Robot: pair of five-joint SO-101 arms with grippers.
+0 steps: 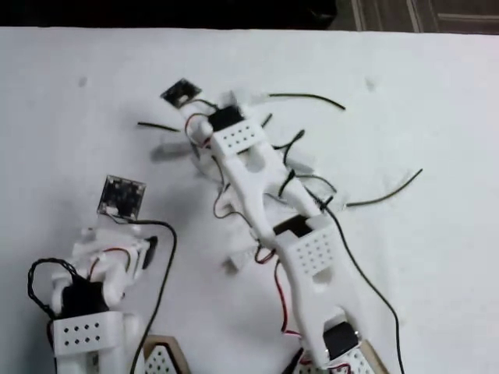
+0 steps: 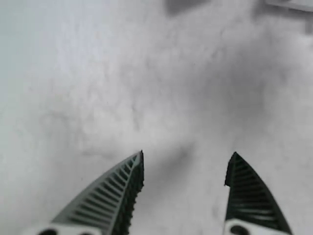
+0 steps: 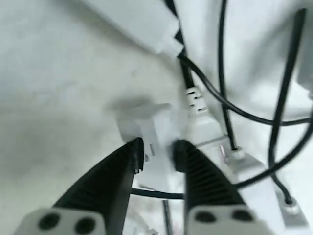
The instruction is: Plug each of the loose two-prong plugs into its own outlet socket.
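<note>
Several white plugs on thin black cords lie around the middle of the white table [image 1: 437, 101]. One white plug [image 3: 149, 129] sits between the dark fingers of my right gripper [image 3: 157, 149], which is shut on it just above the table. Beside it lie another white plug piece [image 3: 254, 178] with cords and a larger white block [image 3: 142, 22]. The right arm [image 1: 249, 167] stretches from the near edge over the tangle of cords. My left gripper [image 2: 187, 159] is open over bare table, with nothing between its fingers. The left arm [image 1: 97, 273] stands at the near left.
Loose black cords [image 1: 386, 195] trail to the right and far side [image 1: 308, 97] of the right arm. A small white piece [image 1: 234, 261] lies near the arm's elbow. Bare table spreads to the far left and far right.
</note>
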